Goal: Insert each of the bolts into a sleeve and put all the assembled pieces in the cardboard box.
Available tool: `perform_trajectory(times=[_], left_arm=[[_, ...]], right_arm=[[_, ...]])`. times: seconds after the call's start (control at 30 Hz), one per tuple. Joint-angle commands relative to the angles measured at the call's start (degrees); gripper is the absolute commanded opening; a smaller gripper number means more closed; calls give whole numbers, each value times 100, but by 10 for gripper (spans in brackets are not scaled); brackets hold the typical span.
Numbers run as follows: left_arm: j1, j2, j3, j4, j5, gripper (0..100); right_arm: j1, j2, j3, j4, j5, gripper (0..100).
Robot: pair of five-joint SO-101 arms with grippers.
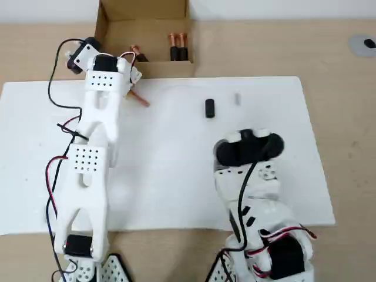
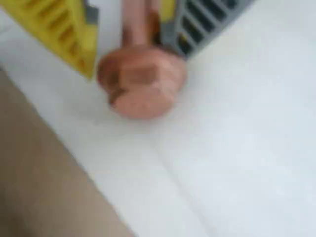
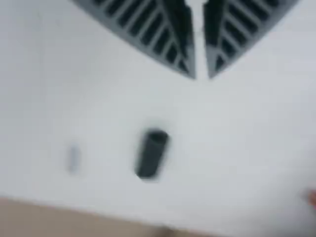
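While I watched the feeds, the left arm (image 1: 97, 135) was stretched to the far left of the white sheet (image 1: 176, 176) on the desk (image 1: 343, 100), just on the near side of the cardboard box (image 1: 164, 69). Its jaws were open around the shaft of a copper bolt (image 2: 140, 81), whose head was close to the sheet. The black sleeve (image 1: 210, 108) lay on the far middle of the sheet, apart from the bolt. The right jaws were on its near side, with only a narrow gap, holding nothing. Some assembled pieces (image 1: 178, 47) lay inside the box.
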Motion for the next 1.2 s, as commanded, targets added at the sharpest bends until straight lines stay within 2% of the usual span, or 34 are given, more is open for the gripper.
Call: perform_trajectory(times=[0.0,0.27,0.5,0.63,0.8,0.87,1.03,1.17], left_arm=[[105,-66,-62,369,79,107],[158,-66,-62,1011,79,106],[123,-57,-53,1011,70,105],[44,-40,-53,993,9,18],[70,-57,-70,985,-484,6],[97,-84,-440,1011,-651,6],[642,-391,-2057,1442,-1952,5],[1319,-1103,-2031,1697,-2998,5]], right_arm=[[-321,40,-31,-721,0,12],[-347,40,1138,-1978,-35,12],[-277,31,1305,-2022,-35,10],[-75,31,1376,-2066,-35,10],[136,31,1534,-2075,-35,10],[171,31,1596,-2075,-35,10],[163,31,1859,-2444,-35,11],[163,31,2105,-2884,-35,11]])
